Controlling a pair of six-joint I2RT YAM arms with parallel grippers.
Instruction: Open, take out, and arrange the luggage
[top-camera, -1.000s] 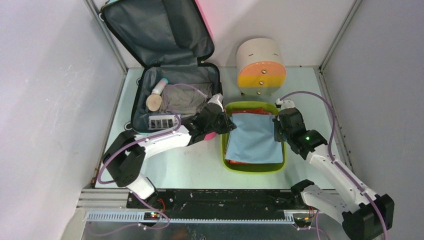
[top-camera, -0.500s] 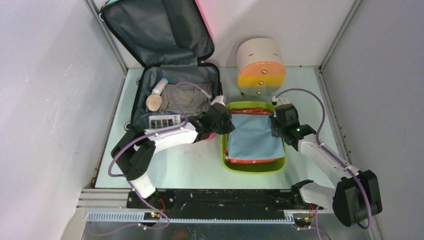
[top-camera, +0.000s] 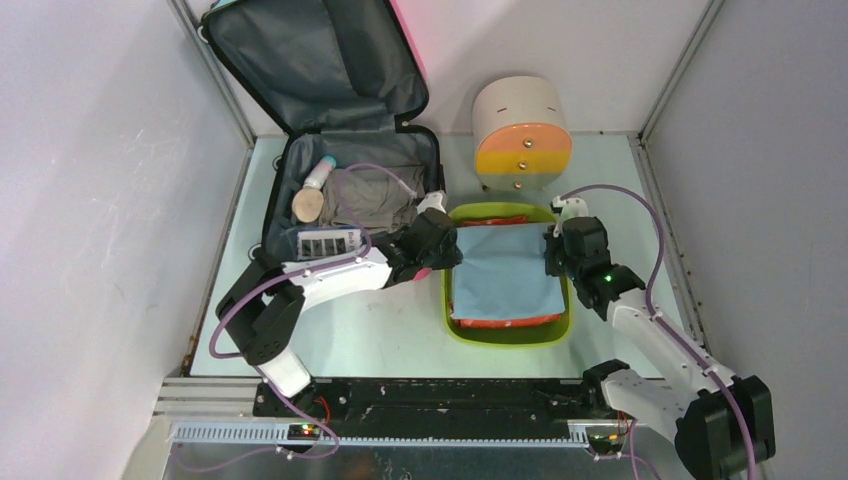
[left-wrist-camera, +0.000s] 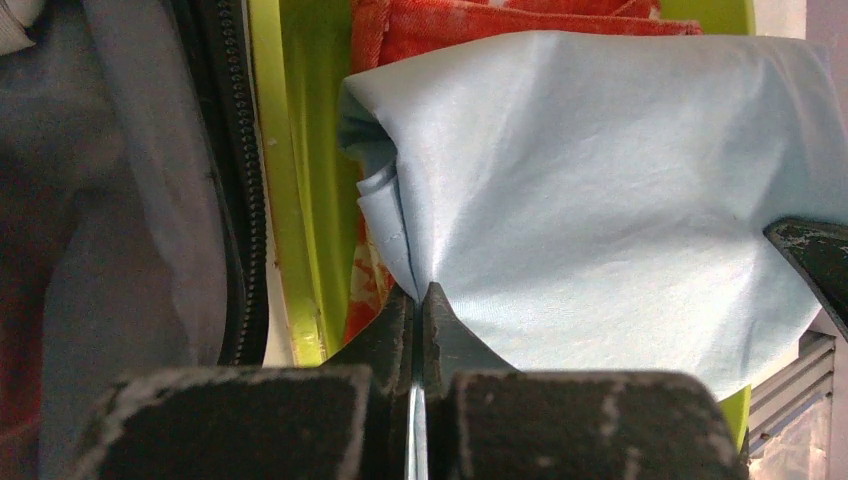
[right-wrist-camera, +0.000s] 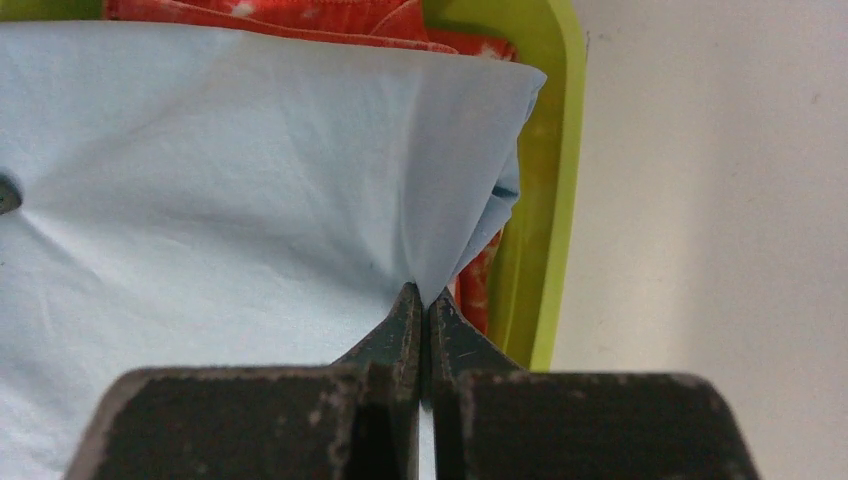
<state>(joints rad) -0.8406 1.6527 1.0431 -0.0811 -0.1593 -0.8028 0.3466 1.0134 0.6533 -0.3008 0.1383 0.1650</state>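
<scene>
Between the left gripper (left-wrist-camera: 418, 295) and the right gripper (right-wrist-camera: 420, 295), each pinched shut on one edge of the blue cloth (top-camera: 505, 270), the cloth should go down flat and slow into the green tray (top-camera: 505, 337), while the open luggage (top-camera: 310, 70) sits just beside the left gripper.

blue cloth (left-wrist-camera: 600, 200): thin woven fabric; smooth, faint sheen, creased | red cloth (left-wrist-camera: 500, 20): mottled fabric; matt | tray (left-wrist-camera: 285, 200): lime plastic; glossy | luggage (top-camera: 300, 60) lining: dark grey fabric; matt | left gripper (left-wrist-camera: 418, 300), right gripper (right-wrist-camera: 420, 300): black; rough, scuffed | bench (right-wrist-camera: 720, 200): pale; smooth, matt
</scene>
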